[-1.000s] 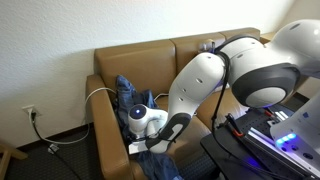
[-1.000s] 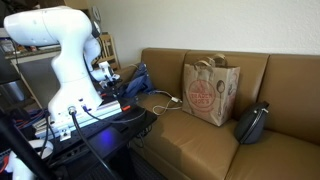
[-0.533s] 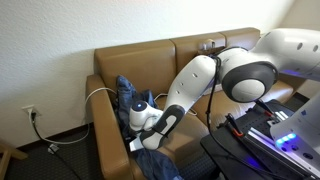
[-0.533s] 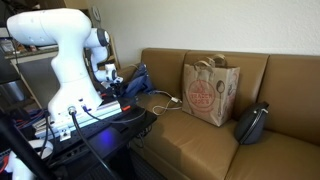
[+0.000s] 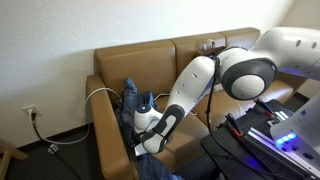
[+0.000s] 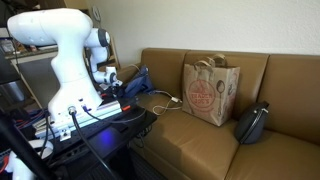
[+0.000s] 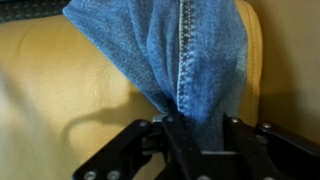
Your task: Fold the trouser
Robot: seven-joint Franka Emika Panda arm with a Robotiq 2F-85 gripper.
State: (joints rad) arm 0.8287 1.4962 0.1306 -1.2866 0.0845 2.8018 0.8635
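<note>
Hand [image 7: 195,126] pinches the denim trouser [image 7: 185,55]; red print on the paper bag [image 6: 208,92] reads Trader Joe's

We found the sofa [image 6: 290,70] seat bare in front of the paper bag [image 6: 208,90], which stood upright against the backrest. A dark bag [image 6: 252,122] blocked the cushion just beside it. A white cable [image 6: 165,98] crossed the seat near the trouser [image 5: 128,95], and the armrest [image 5: 103,125] bounded that side. In the wrist view, we saw an open cushion surface [image 7: 60,90] beside the trouser clamped in the gripper [image 7: 197,128].
</note>
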